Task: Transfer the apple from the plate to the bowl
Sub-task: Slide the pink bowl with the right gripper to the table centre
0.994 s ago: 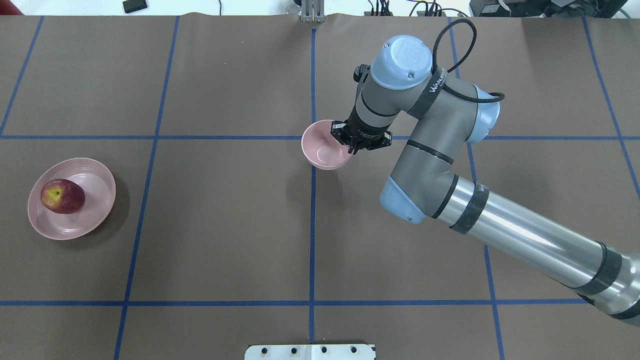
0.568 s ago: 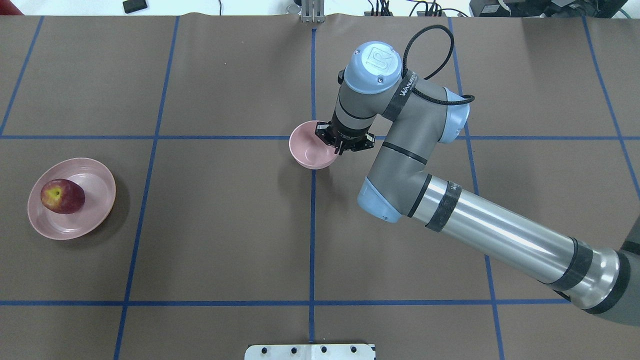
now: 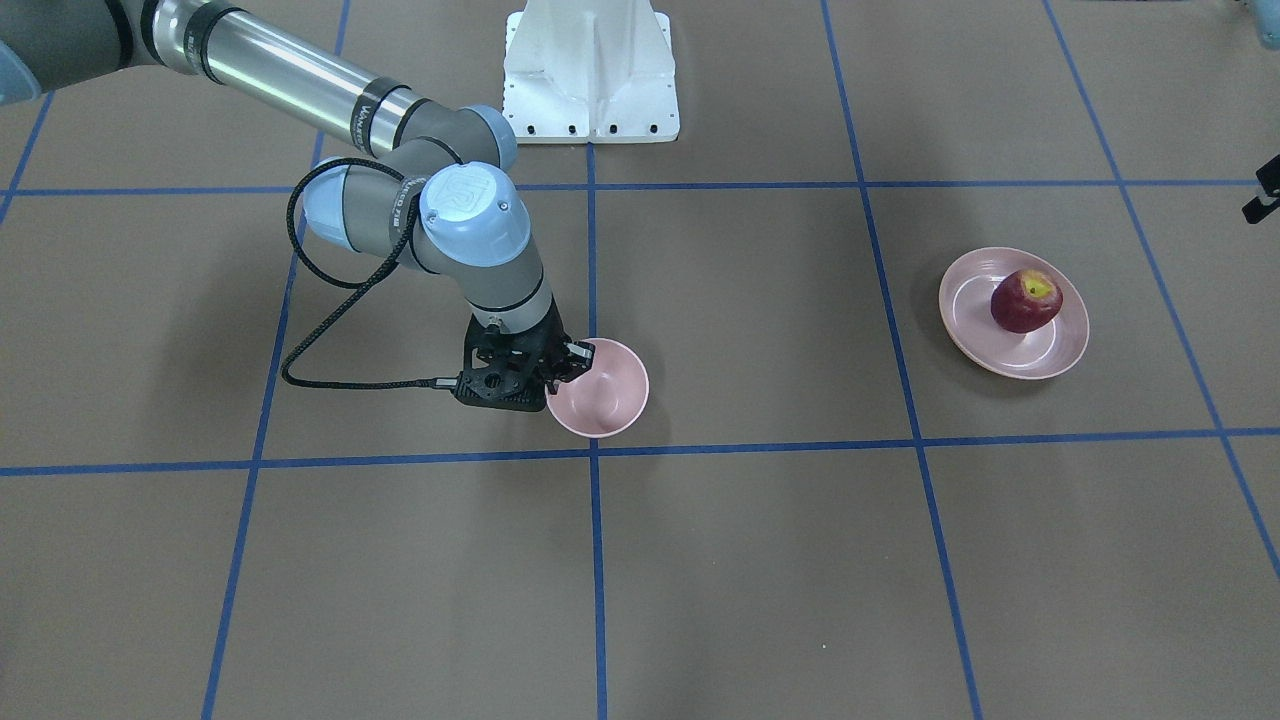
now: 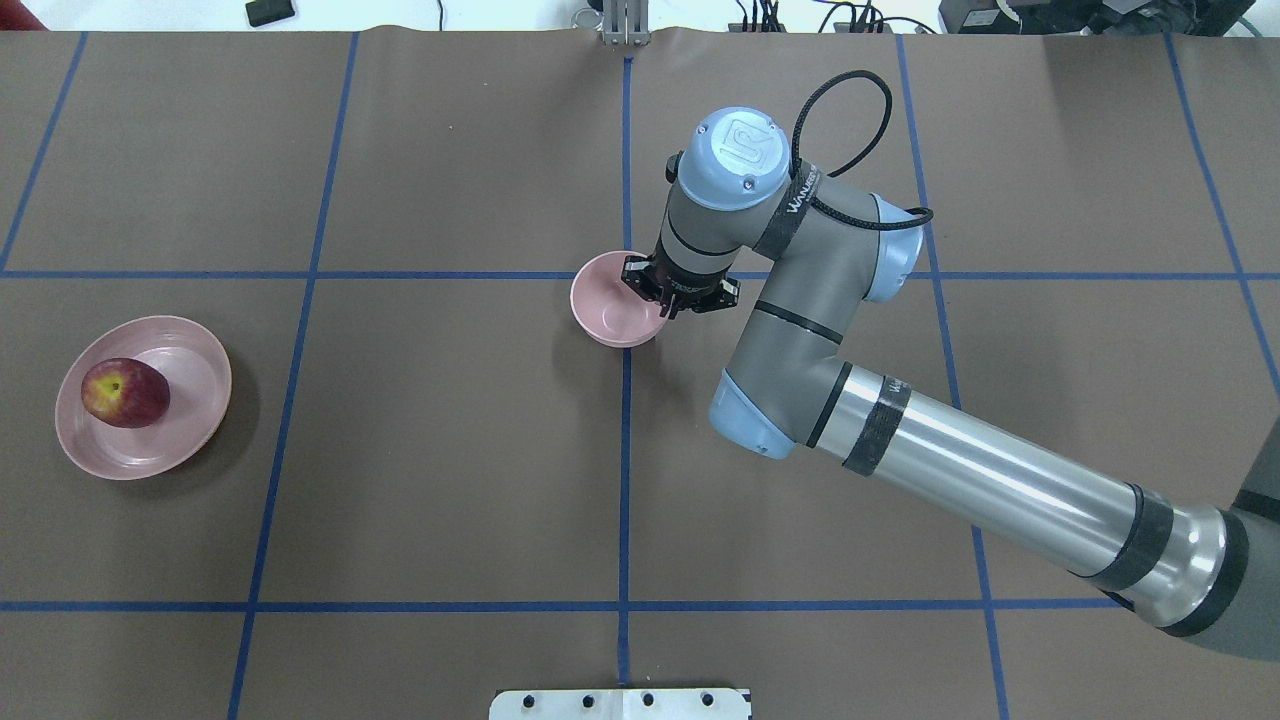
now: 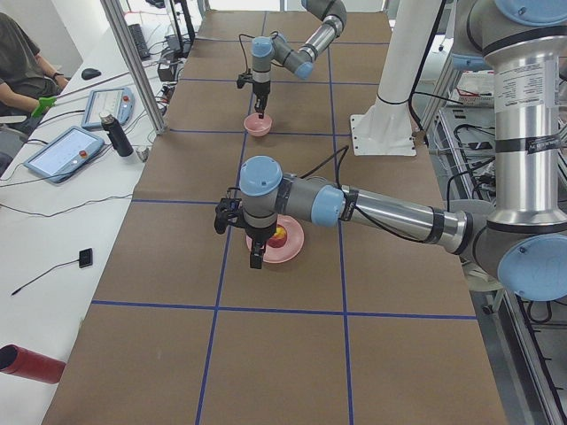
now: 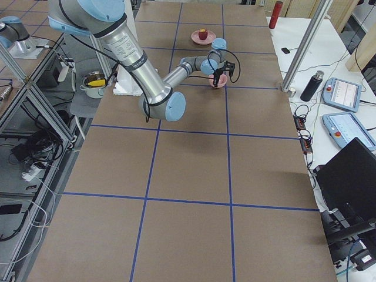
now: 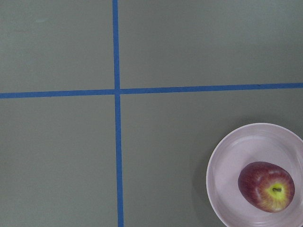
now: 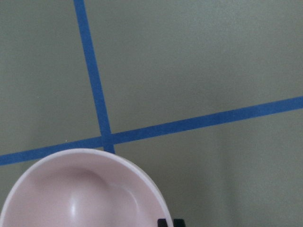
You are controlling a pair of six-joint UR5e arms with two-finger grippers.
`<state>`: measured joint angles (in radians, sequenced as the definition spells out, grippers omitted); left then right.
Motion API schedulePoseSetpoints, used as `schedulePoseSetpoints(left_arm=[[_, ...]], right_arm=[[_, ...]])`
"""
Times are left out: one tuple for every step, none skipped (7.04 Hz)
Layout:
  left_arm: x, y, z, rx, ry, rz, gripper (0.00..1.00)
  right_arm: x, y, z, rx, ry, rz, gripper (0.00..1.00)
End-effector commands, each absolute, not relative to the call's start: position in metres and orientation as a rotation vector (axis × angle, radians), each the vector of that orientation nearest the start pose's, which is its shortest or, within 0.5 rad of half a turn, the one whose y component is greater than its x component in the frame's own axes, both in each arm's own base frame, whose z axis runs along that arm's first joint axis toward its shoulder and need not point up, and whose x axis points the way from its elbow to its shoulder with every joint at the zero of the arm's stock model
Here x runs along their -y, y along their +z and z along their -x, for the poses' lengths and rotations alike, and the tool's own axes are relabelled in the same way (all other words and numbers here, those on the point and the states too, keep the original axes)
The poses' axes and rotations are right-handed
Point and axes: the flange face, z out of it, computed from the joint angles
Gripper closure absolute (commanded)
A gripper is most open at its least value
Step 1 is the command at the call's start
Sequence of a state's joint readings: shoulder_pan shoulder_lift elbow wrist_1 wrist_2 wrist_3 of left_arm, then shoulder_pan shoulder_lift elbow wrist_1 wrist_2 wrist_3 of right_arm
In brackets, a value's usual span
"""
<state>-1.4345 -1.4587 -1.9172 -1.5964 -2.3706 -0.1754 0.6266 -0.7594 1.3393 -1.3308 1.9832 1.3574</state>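
The small deep pink bowl point(image 4: 610, 300) is near the table's middle, on or just above the surface; it also shows in the front view point(image 3: 600, 400) and the right wrist view point(image 8: 80, 194). My right gripper point(image 4: 668, 300) is shut on the bowl's right rim. The dark-red apple point(image 4: 124, 392) lies in the wide pink plate point(image 4: 185, 420) at the far left, apart from the bowl. The left wrist view looks down on the apple point(image 7: 266, 186) and the plate point(image 7: 227, 179). My left gripper point(image 5: 256, 257) hangs near the plate; I cannot tell whether it is open.
Blue tape lines point(image 4: 625, 450) divide the brown table into squares. The white robot base point(image 3: 590, 70) stands at the near-robot edge. Tablets point(image 5: 62, 152) and a bottle point(image 5: 117, 135) lie on a side bench, where a person point(image 5: 18, 62) sits.
My right arm has carried the bowl leftward, toward the plate, and it looks lower now. The apple and plate have not moved.
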Motion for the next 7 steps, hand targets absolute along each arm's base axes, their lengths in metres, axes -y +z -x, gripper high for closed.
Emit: schedulePoseSetpoints(left_arm=[[0.471, 0.517, -0.045, -0.834, 0.157, -0.135, 0.03], [0.471, 0.514, -0.063, -0.839, 0.152, -0.106, 0.02], [0.473, 0.512, -0.076, -0.834, 0.109, -0.073, 0.02], [0.467, 0.513, -0.107, -0.803, 0.125, -0.042, 0.02], [0.464, 0.513, -0.130, -0.772, 0.141, -0.047, 0.02], [0.459, 0.508, -0.153, -0.789, 0.116, -0.036, 0.02], [0.452, 0.505, -0.183, -0.779, 0.100, -0.042, 0.02]], right_arm=[[0.527, 0.231, 0.569, 0.900, 0.216, 0.025, 0.01], [0.524, 0.225, 0.564, 0.922, 0.213, 0.016, 0.00], [0.521, 0.220, 0.551, 0.946, 0.210, 0.008, 0.00], [0.515, 0.223, 0.525, 0.966, 0.216, -0.005, 0.00], [0.500, 0.241, 0.490, 0.974, 0.226, -0.016, 0.00], [0.497, 0.248, 0.463, 0.985, 0.244, -0.032, 0.00], [0.499, 0.270, 0.428, 0.977, 0.265, -0.044, 0.00]])
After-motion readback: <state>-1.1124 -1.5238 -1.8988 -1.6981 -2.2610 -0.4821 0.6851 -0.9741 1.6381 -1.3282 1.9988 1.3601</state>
